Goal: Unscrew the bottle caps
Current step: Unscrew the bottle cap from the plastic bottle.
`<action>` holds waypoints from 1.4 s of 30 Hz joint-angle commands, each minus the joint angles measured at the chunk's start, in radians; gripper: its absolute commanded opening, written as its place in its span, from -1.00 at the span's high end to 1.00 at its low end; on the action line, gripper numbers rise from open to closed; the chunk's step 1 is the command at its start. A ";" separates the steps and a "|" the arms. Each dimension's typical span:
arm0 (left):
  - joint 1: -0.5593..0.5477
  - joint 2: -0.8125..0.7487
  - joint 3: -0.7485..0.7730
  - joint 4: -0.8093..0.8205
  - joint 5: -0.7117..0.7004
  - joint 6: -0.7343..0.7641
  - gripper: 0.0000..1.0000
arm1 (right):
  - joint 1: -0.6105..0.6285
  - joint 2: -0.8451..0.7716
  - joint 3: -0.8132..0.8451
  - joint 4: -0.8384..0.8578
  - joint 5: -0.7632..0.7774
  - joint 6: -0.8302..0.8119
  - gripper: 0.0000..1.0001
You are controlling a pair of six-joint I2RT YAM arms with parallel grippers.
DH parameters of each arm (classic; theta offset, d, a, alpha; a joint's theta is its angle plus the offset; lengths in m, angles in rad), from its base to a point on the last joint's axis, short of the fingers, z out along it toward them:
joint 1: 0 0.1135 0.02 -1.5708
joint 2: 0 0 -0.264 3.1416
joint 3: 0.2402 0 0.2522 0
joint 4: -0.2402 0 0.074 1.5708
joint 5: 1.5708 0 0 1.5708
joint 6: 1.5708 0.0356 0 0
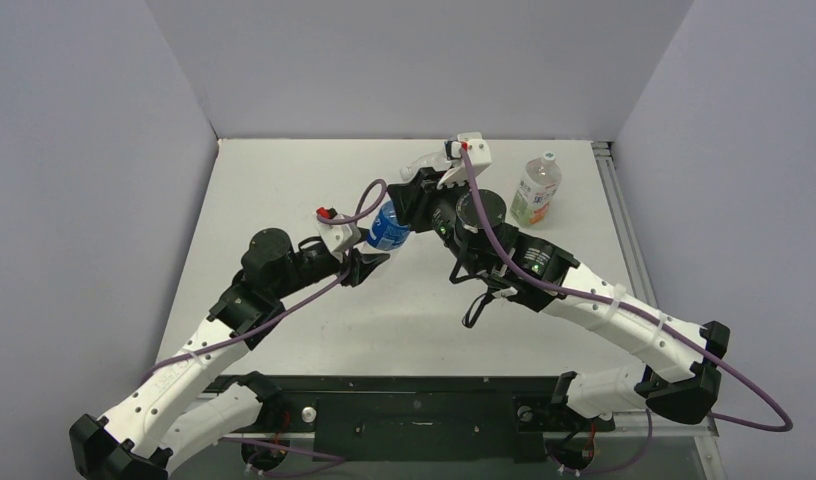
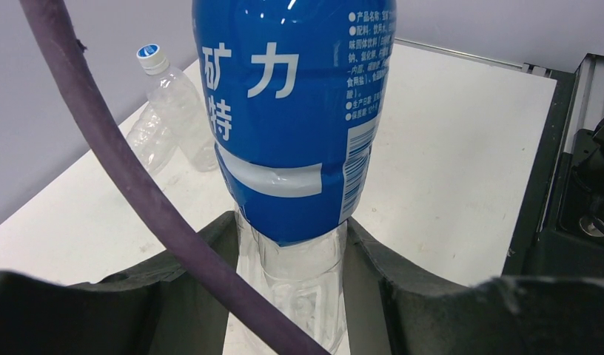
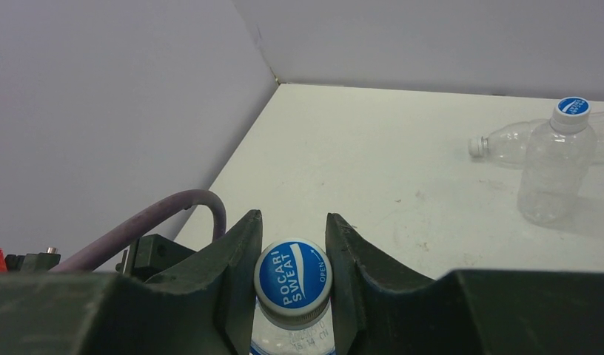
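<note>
My left gripper is shut on the clear lower part of the blue-labelled bottle. In the top view that bottle is held off the table between both arms, with the left gripper at its base. My right gripper is shut on its blue bottle cap, one finger pressed against each side. In the top view the right gripper sits at the bottle's upper end.
A plain bottle with a blue cap stands at the far side, and another plain bottle lies behind it. The orange-and-green labelled bottle with a white cap stands at the back right. Grey walls enclose the table.
</note>
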 commanded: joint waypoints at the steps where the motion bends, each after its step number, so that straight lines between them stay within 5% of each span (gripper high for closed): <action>1: -0.001 -0.019 0.005 -0.045 -0.307 0.007 1.00 | 0.000 -0.029 0.008 0.030 0.021 -0.015 0.90; 6: 0.001 -0.034 0.002 -0.035 -0.179 -0.052 1.00 | -0.006 -0.070 -0.035 0.095 -0.111 -0.085 1.00; 15: 0.001 -0.044 0.045 0.040 0.170 -0.192 1.00 | -0.121 -0.199 -0.218 0.406 -0.707 -0.012 1.00; 26: 0.001 -0.030 0.056 0.041 0.469 -0.305 1.00 | -0.175 -0.204 -0.293 0.642 -0.984 0.118 1.00; 28: 0.001 -0.028 0.055 0.038 0.475 -0.299 1.00 | -0.175 -0.196 -0.278 0.597 -0.961 0.109 0.99; 31: 0.001 -0.030 0.052 0.025 0.418 -0.251 1.00 | -0.174 -0.197 -0.235 0.411 -0.840 0.031 0.41; 35: 0.001 -0.030 0.051 -0.013 0.171 -0.134 1.00 | -0.155 -0.239 -0.179 0.239 -0.452 -0.044 -0.16; 39: 0.001 -0.016 0.041 -0.059 -0.069 -0.008 1.00 | -0.108 -0.262 -0.159 0.169 -0.231 -0.069 -0.47; 42: 0.001 -0.010 0.024 -0.039 -0.229 0.054 1.00 | -0.029 -0.223 -0.080 0.064 -0.050 -0.098 -0.51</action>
